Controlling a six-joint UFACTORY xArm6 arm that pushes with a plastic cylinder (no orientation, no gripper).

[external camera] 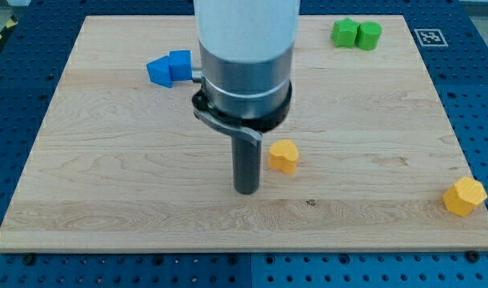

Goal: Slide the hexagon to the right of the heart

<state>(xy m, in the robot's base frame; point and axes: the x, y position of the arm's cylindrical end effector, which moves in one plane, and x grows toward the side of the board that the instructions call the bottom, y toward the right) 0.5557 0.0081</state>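
Distance was the key relation: the yellow hexagon block point(465, 196) lay at the lower right of the wooden worktop point(108, 184), well apart from my tip point(246, 190). The end effector, a bare rod with no jaws, held nothing and stood just left of the yellow heart block point(283, 155) at centre frame.

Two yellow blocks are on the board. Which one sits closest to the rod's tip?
The yellow heart, just to the view's right of my tip. The yellow hexagon sits far off near the board's bottom-right corner.

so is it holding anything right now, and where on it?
Nothing is held. My tip rests on the board, just to the view's left of the yellow heart, with a small gap between them.
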